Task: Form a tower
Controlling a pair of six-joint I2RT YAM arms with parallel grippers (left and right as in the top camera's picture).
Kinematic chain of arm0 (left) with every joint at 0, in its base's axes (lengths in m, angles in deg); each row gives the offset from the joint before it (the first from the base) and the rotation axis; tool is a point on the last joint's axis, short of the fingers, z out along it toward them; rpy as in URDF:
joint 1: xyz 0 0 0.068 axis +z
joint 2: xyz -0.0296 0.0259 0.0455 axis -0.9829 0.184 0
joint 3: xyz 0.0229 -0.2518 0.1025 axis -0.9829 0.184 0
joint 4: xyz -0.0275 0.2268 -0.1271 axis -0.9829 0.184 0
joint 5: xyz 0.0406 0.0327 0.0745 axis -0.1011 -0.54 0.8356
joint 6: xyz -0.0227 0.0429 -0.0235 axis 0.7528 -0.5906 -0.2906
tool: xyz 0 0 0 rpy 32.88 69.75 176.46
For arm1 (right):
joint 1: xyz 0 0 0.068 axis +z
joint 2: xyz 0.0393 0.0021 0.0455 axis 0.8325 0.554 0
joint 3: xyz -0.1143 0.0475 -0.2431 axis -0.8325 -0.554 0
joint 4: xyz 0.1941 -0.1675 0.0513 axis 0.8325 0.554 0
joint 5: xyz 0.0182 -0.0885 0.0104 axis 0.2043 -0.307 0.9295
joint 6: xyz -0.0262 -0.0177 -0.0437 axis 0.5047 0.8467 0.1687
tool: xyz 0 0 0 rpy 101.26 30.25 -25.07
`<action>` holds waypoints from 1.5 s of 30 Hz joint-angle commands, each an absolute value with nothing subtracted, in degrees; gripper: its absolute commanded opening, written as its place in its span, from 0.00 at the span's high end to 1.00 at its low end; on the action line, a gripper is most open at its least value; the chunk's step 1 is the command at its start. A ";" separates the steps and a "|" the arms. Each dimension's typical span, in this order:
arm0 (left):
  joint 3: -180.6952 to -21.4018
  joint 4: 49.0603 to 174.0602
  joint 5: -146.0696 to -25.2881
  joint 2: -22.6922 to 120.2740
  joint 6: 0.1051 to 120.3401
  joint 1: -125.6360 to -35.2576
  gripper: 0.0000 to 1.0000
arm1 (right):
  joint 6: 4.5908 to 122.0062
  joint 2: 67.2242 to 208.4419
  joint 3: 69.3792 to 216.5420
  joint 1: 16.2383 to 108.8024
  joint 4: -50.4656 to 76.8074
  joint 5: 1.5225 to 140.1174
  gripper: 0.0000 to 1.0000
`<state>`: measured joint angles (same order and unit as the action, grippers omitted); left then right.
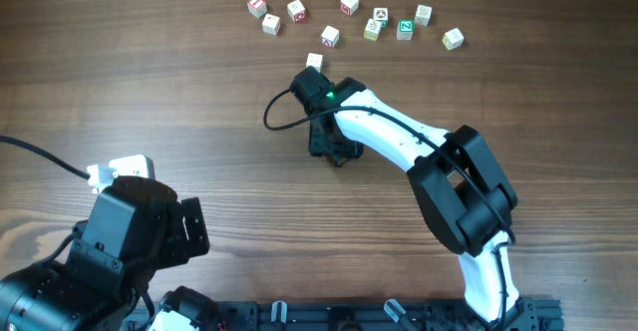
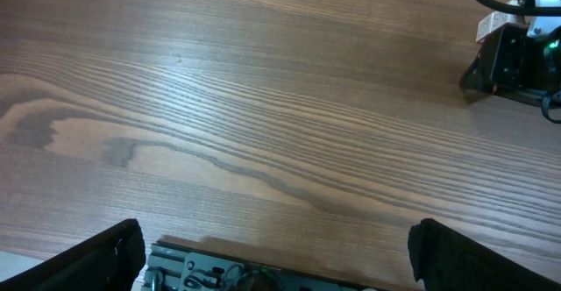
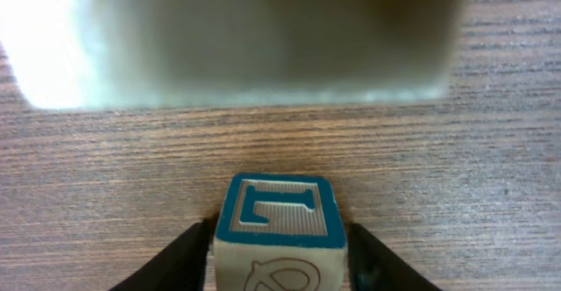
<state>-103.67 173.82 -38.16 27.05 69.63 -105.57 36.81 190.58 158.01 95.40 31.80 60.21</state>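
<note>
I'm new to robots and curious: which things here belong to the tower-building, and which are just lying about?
In the job: blue-marked cube, right pincer closing on it, perhaps the cube nearest that pincer.
Lying about: loose cubes along the far side, open left pincer.

The table (image 1: 150,82) is showing brown streaked grain. The pale cube (image 3: 276,225) is wearing a blue-framed top. Toward twelve o'clock, loose cubes (image 1: 257,6) are showing red marks, and a neighbouring cube (image 1: 405,28) is bearing green.

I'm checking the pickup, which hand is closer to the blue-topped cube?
Right. The right hand straddles the blue-topped cube, fingers against both its sides. The left hand hangs open far off, on the robot's left.
</note>
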 commanded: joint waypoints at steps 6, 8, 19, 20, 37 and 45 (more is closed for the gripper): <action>-103.69 173.84 -37.20 26.90 68.76 -105.27 0.00 | 36.70 190.67 159.30 95.49 33.92 61.94 0.81; -103.69 173.84 -37.20 26.90 68.76 -105.27 0.00 | 36.79 190.67 162.36 95.49 38.14 62.07 0.85; -103.69 173.84 -37.20 26.90 68.76 -105.27 0.00 | 45.35 183.83 169.90 91.51 42.93 71.60 0.80; -103.69 173.84 -37.20 26.90 68.74 -105.27 0.00 | 45.51 183.83 169.92 90.27 42.25 71.95 0.81; -103.69 173.84 -37.20 26.90 68.76 -105.27 0.00 | 49.00 187.22 175.95 85.63 37.57 69.43 0.85; -103.69 173.84 -37.20 26.90 68.74 -105.27 0.00 | 50.36 188.79 186.20 85.63 47.76 65.19 0.82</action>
<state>-103.67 173.82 -38.14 27.05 69.63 -105.57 49.44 186.74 185.31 85.31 46.34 67.14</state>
